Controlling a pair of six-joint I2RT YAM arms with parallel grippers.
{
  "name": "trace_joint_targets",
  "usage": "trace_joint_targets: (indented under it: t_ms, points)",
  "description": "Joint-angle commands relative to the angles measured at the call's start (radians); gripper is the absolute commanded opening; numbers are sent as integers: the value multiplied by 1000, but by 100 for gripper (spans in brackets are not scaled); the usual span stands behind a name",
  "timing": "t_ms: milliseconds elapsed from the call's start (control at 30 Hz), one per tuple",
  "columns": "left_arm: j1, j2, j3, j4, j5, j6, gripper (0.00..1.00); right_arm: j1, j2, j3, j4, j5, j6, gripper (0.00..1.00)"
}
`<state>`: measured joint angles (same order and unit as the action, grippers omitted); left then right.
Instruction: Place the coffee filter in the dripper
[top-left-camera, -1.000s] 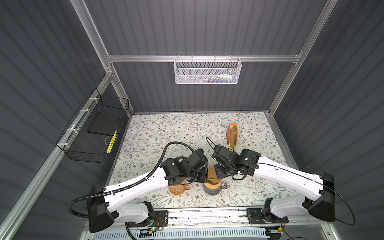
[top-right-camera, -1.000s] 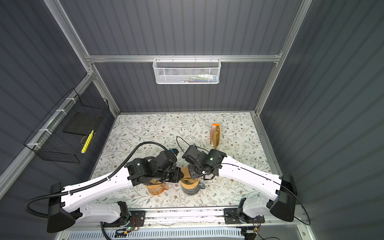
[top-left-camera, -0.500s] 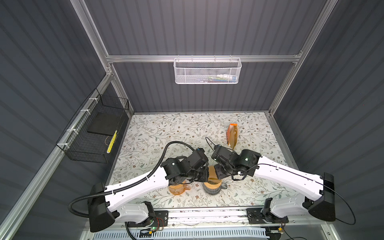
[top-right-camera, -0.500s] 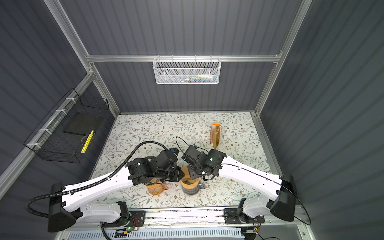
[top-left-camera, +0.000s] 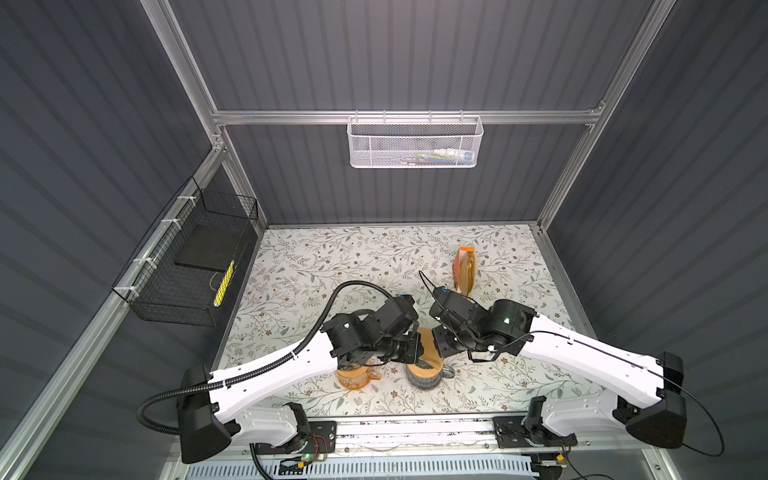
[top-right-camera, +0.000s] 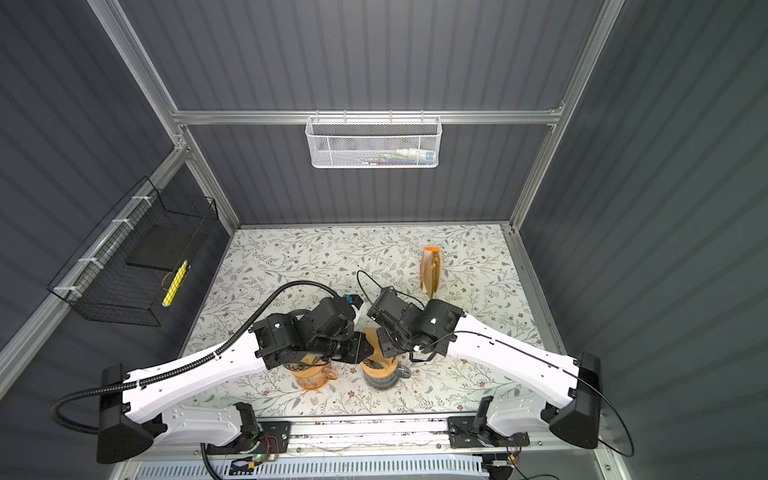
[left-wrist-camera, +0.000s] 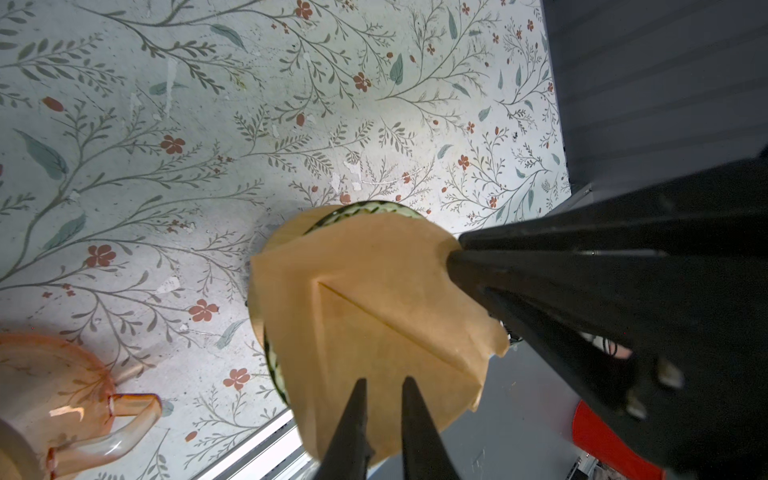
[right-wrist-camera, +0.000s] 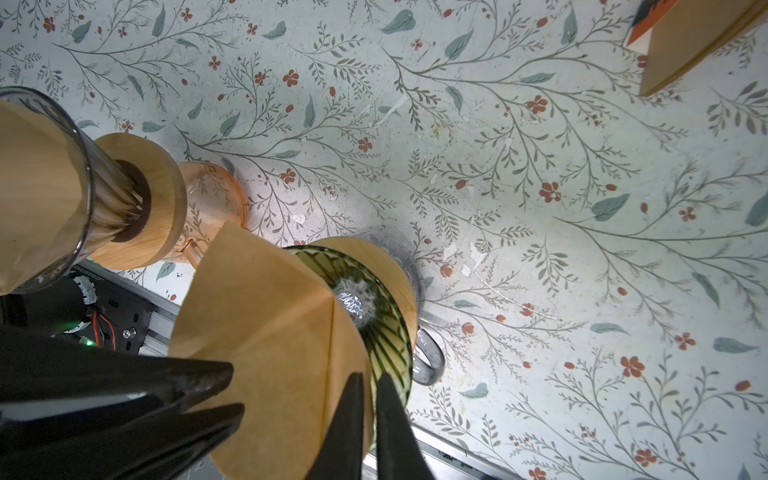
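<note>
Jaws: right jaws stand a thin slit apart at the edge of the filter (left-wrist-camera: 374, 299), and whether paper is still pinched cannot be told. The left jaws are narrowly apart with tips over another part of that edge; a firm hold cannot be confirmed.
Change: right jaws were closed a second ago and now show that slit. In both top views the right arm has shifted up and to the right, and the filter sits slightly higher than before.
Meaning: judged the start of a release, so placing is near its end but not done.
Filter position: spread over the green dripper (right-wrist-camera: 386, 332), point close to its centre but off-centre. Part of the ribbed inside and rim is bare. Whether the point touches cannot be told.
Dripper support: on a grey mug (right-wrist-camera: 430, 357) on the counter (right-wrist-camera: 540, 166).
Surroundings: second dripper (right-wrist-camera: 95, 183), already lined with paper, on a pink jug (left-wrist-camera: 62, 374) just beside, under the left arm. Filter pack (top-left-camera: 465, 270) lies well apart at the back.
Obstruction: nothing lies between filter and dripper. Both jaws crowd the mouth, and the second dripper is a knock risk for the left arm.
</note>
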<state>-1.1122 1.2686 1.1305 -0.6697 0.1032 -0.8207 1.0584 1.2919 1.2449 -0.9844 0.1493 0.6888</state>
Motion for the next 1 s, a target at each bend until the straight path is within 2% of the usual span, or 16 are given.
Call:
trace_joint_targets:
  t_ms: [0, 300, 967]
  points:
    - [-6, 3, 17, 13, 64, 29, 18, 5, -5, -22, -14, -6, 24, 13]
    - [-6, 4, -28, 37, 93, 32, 19, 6, 13, -51, -3, 7, 31, 10]
    - [-6, 6, -49, 66, 25, 7, 18, 10, 33, -63, 7, 30, 35, 8]
